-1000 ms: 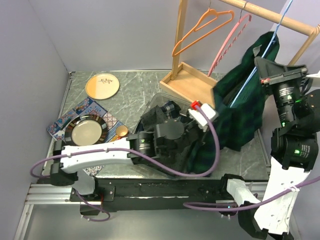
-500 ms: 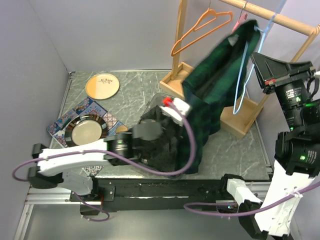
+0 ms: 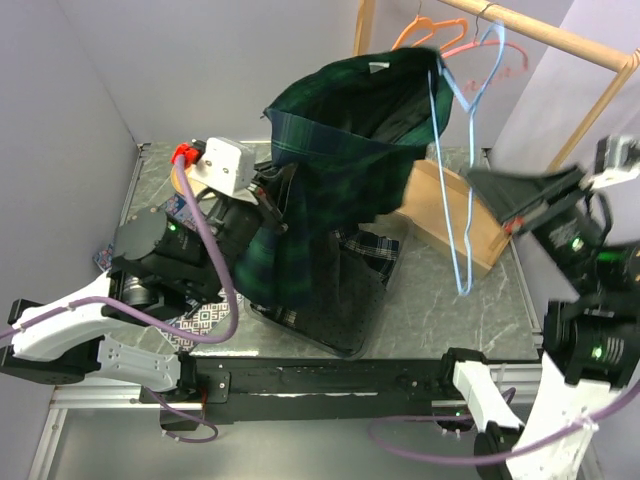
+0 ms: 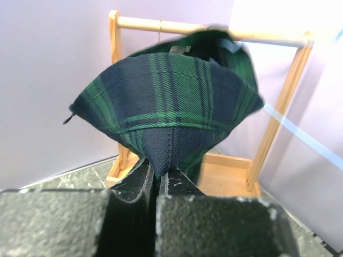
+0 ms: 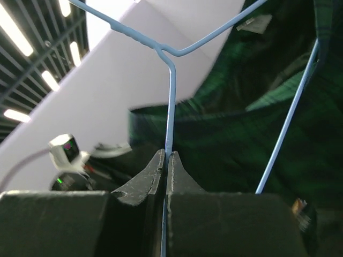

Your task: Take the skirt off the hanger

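Where the grey marbled bench (image 3: 440,300) meets the back wall, a wooden rack (image 3: 560,35) stands at the far right corner, its base on the bench and its rail overhead.

Skirt (image 3: 340,130): dark green and navy plaid, the biggest soft thing in view. Lifted clear of the bench and pulled taut across the middle, high at the rack end and dropping toward the left edge. Its far upper corner meets the shoulder of the blue hanger (image 3: 456,250); cannot tell whether it is hooked there or only touching. From the left wrist the cloth (image 4: 166,96) fans out in front of the rack, with one seam running down into the fingers.

Clear bin (image 3: 300,330): middle of the bench by the near edge, under the hanging cloth, with dark clothes inside.

Left gripper (image 4: 156,174): jaws pressed together on the upper part of the skirt, holding it off the bench.

Right gripper (image 5: 166,158): jaws closed tight on a straight run of the blue hanger's wire (image 5: 170,107), just past a fork in it. Green cloth (image 5: 241,134) sits behind the wire.

Patterned mat (image 3: 205,322): near left corner, mostly under the left arm.

Orange hanger (image 3: 408,35) and pink hanger (image 3: 516,60): up by the rail, behind the skirt's top corner
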You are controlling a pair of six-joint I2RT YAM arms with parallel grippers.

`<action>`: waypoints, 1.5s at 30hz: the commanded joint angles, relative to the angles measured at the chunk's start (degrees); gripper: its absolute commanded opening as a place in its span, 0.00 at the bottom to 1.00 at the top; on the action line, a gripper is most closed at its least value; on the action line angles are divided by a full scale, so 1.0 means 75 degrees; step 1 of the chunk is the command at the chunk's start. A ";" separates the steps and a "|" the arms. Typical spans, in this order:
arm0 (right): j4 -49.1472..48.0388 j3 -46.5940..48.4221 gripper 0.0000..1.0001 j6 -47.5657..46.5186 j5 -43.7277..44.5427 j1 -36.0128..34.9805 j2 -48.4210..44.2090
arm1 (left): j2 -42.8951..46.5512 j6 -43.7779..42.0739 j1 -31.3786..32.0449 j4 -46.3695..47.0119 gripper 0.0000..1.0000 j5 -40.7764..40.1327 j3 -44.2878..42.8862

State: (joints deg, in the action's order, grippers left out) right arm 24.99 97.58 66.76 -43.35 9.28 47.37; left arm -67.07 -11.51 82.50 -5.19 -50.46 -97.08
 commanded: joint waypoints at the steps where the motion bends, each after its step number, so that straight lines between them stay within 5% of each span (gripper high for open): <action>1: 0.0487 -0.1368 0.00 -0.1038 0.0576 -0.0486 -0.0842 | 0.0025 -0.0036 0.0051 0.0036 0.01 0.0621 -0.0404; 10: 0.2256 -0.3038 0.00 -0.1272 0.0905 -0.0745 -0.2530 | 0.0164 0.0479 0.0074 -0.0538 0.01 0.1324 -0.0732; 21: 0.4073 -0.1985 0.00 -0.1894 0.1503 -0.0733 -0.2848 | 0.0598 0.1171 0.0074 -0.1242 0.01 0.2497 -0.1751; 34: 0.2621 -0.0577 0.00 -0.0523 0.1351 -0.0745 -0.2766 | 0.1068 0.1089 0.0074 -0.0645 0.01 0.2626 -0.0734; 45: 0.2410 -0.1749 0.00 -0.0440 0.1583 -0.0745 -0.3645 | 0.0002 0.0560 -0.0123 0.1278 0.01 0.1852 0.1083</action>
State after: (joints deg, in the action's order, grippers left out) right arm 47.57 85.67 63.18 -33.78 3.95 22.72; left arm -64.07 -6.83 82.70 -4.80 -36.16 -92.53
